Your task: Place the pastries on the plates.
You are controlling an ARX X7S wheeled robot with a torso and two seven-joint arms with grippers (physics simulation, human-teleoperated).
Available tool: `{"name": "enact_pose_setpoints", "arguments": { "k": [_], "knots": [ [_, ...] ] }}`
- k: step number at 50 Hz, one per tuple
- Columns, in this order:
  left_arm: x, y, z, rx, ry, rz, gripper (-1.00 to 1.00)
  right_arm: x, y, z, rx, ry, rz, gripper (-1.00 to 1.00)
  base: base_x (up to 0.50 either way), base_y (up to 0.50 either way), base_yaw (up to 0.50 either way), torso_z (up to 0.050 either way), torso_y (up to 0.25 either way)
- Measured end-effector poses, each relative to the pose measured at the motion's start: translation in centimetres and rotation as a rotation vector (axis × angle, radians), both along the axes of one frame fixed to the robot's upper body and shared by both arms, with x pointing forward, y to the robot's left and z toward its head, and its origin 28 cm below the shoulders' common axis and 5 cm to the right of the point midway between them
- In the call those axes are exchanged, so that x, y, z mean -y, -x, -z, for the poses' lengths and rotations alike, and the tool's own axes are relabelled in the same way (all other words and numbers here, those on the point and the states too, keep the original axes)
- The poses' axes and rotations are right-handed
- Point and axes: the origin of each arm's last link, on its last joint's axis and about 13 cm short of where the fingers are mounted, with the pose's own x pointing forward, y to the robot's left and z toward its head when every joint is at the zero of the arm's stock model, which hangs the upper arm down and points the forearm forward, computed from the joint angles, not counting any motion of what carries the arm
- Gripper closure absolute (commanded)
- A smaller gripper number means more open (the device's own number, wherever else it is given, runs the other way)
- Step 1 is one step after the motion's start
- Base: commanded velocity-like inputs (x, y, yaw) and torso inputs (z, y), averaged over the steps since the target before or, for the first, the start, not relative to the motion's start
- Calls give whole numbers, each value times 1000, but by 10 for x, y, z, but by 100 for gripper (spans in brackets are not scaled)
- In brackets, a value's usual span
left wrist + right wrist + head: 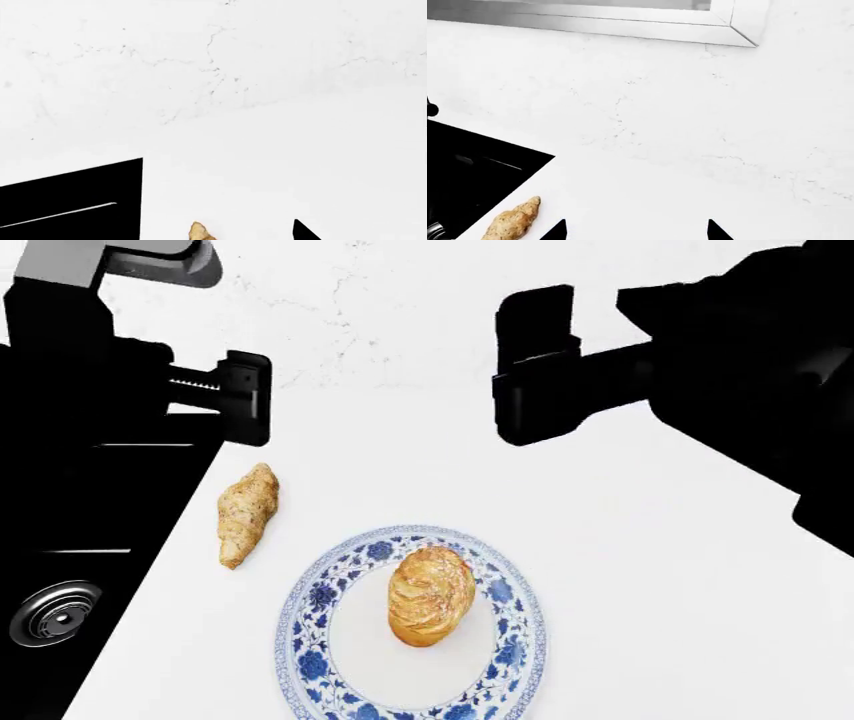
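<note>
The croissant [248,513] lies bare on the counter [667,590], nothing above it. The sink [80,540] drops away just beside it; the plate [310,660] sits near

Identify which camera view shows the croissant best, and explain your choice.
The head view: the whole croissant lies on the counter beside the sink. The right wrist view shows most of it at the frame's edge; the left wrist view only a tip.

Both arms render near-solid matte black, blocky & angular, no cables or markings discernible. Left black boxy gripper [238,398] is plain matte black. Right black boxy gripper [537,365] is squarer, on a thick dark forearm. Wrist views: only pointed black fingertips [716,231].
</note>
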Motion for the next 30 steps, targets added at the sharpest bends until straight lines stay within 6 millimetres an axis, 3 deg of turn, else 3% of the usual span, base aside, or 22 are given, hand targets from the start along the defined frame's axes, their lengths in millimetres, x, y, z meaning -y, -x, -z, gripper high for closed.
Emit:
{"name": "enact_pose_setpoints", "arguments": {
  "k": [30],
  "knots": [
    [2, 0, 19, -175, -63, 63, -100, 12, -9, 2, 39, -96, 150, -100, 0, 0, 0, 0, 0]
  ]
}}
